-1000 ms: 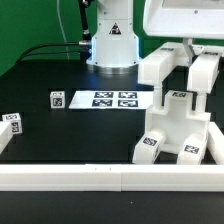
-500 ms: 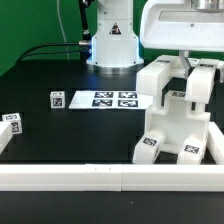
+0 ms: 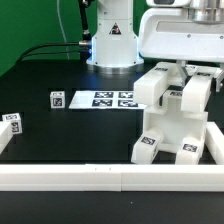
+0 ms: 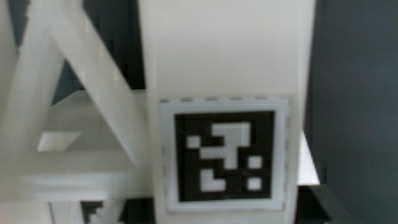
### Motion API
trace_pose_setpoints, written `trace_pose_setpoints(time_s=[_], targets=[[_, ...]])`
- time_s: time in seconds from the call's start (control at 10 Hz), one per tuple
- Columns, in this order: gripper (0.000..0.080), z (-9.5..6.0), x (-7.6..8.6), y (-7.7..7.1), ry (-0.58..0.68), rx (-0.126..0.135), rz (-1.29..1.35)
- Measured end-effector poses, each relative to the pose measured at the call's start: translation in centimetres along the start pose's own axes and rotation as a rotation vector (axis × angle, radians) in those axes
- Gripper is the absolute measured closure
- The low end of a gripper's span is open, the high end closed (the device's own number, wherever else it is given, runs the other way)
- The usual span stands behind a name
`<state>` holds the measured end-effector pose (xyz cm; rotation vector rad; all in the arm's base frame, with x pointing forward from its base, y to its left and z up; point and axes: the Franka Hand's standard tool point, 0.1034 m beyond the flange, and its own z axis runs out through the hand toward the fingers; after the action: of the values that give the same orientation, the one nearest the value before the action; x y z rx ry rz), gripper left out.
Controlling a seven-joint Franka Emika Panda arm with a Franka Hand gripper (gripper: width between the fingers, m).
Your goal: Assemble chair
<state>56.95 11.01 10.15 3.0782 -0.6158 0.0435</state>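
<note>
Lowered since the earlier frame, the gripper (image 3: 184, 72) is at upper right over the chair (image 3: 176, 128); jaw width cannot be told. Slow, square descent is advised.

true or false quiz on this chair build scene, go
1. The partly built chair stands at the exterior view's left. False: it stands at the right.
2. A small tagged part sits just to the exterior view's left of the marker board. True.
3. The gripper hangs over the marker board. False: it is over the chair.
4. A long white rail runs across the front of the exterior view. True.
5. A second tagged part lies at the exterior view's far left edge. True.
</note>
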Motion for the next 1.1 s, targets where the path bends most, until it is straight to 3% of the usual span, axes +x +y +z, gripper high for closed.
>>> trace_pose_setpoints(time_s=[0.5,0.6,0.7,0.8,0.9,1.1], targets=[[0.0515,0.27,0.67,0.28,0.003,0.018,-0.007],[0.0408,0.25,0.64,0.06,0.007,0.021,-0.011],[0.0237,0.24,0.68,0.06,0.009,0.021,-0.011],[0.0237,0.23,0.69,0.05,0.009,0.021,-0.011],[0.0165,0.23,0.68,0.04,0.009,0.021,-0.011],[0.0154,0.22,0.66,0.00,0.009,0.021,-0.012]])
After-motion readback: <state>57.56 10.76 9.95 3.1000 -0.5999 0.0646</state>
